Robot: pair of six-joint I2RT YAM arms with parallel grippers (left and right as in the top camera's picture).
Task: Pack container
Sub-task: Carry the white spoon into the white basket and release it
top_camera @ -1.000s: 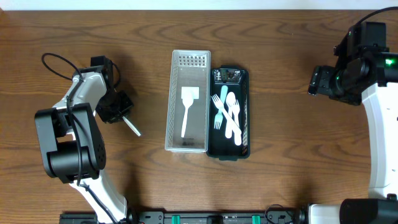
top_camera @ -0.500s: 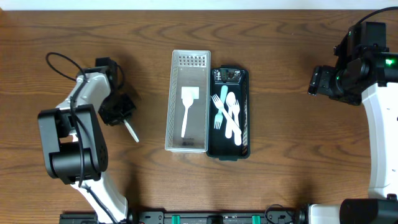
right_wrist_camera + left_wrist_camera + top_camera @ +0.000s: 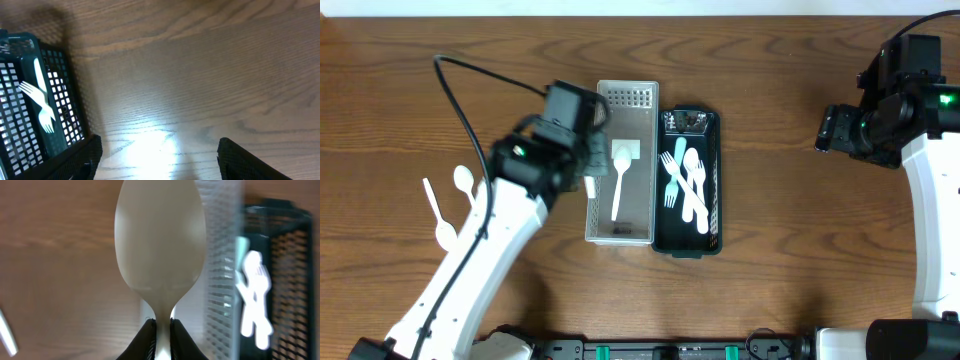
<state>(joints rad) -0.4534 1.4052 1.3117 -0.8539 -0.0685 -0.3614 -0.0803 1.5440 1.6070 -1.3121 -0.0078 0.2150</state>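
At the white basket's [image 3: 620, 240] left wall, the left gripper [image 3: 161, 330] is clamped on the white plastic spoon's [image 3: 160, 240] thin neck; it looks light, stiff and slippery, so the handle seems the best hold; the right gripper's [image 3: 160, 155] jaws stand apart

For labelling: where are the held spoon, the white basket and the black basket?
spoon [image 3: 160, 235], left wrist view, middle of its bowl.
white basket [image 3: 628, 97], overhead view, perforated top end.
black basket [image 3: 713, 170], overhead view, right wall.
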